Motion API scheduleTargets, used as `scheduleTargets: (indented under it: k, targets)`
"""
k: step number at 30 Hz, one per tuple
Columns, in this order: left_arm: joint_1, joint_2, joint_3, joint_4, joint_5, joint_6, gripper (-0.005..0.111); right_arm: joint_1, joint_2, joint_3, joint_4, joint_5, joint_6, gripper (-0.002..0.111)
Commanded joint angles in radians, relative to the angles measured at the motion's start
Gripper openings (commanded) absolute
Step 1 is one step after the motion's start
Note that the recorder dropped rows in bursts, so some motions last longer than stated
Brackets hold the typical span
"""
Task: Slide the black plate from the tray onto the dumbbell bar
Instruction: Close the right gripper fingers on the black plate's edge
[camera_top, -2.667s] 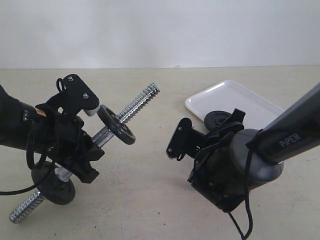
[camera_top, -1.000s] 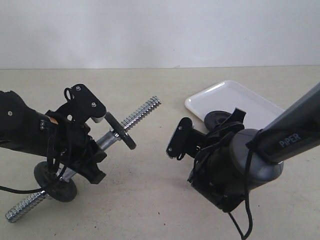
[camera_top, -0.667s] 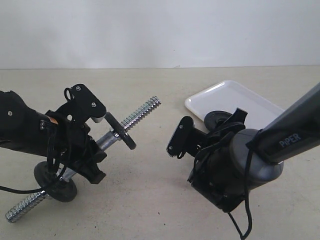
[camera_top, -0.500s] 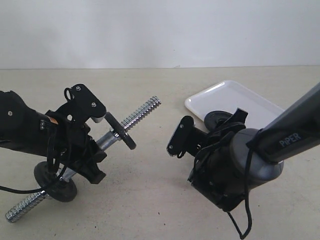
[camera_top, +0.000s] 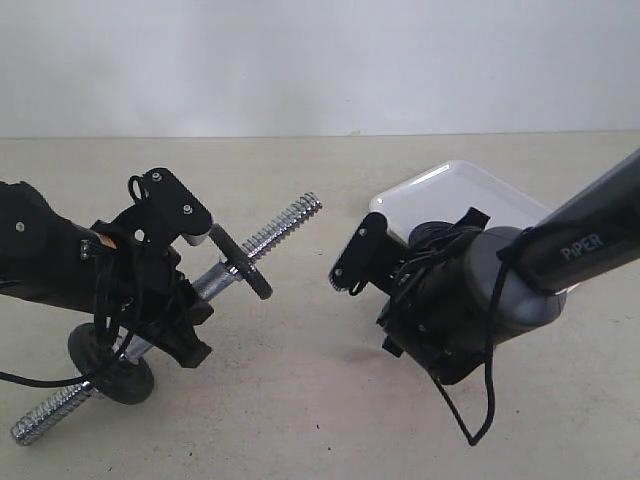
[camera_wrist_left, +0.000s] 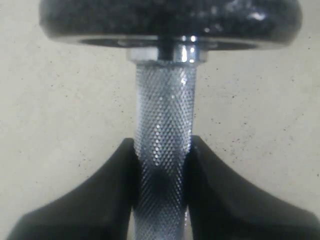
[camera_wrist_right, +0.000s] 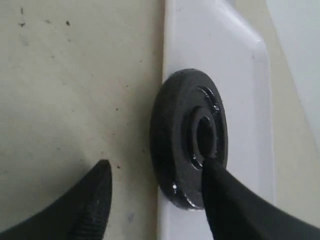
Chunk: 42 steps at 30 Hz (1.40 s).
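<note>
My left gripper (camera_top: 190, 295) (camera_wrist_left: 162, 150) is shut on the knurled middle of the dumbbell bar (camera_top: 270, 228) (camera_wrist_left: 162, 110). The bar slants up with its free threaded end toward the tray. One black disc (camera_top: 240, 262) (camera_wrist_left: 170, 20) sits just beyond the fingers, another (camera_top: 110, 365) rests near the low end. The black plate (camera_wrist_right: 187, 135) lies flat at the white tray's (camera_top: 460, 190) (camera_wrist_right: 240, 75) near rim. My right gripper (camera_top: 410, 245) (camera_wrist_right: 156, 167) stands open astride the plate's edge. One fingertip (camera_wrist_right: 215, 175) is over its centre hole, the other outside the rim. In the exterior view the right gripper hides part of the plate.
Beige tabletop (camera_top: 300, 400) lies between the two arms, with a pale wall behind. The right arm's dark wrist body and loose cable (camera_top: 470, 400) hang over the table in front of the tray.
My right gripper has opened wider and shifted toward the tray, now covering part of the plate in the exterior view. Since the oldest frame the left arm settled the bar lower; it has held still since.
</note>
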Motion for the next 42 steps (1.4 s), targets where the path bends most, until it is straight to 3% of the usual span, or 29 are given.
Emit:
scheduleTargets:
  k: [1,42]
  targets:
    - [-0.003,-0.038,-0.030,-0.036,-0.470,-0.003,0.004,-0.007,0.003,-0.006,-0.001,-0.007,-0.031,0.050]
    - [-0.003,-0.040,-0.030,-0.030,-0.496,0.013,0.004,-0.037,0.075,-0.086,-0.001,-0.001,-0.123,0.050]
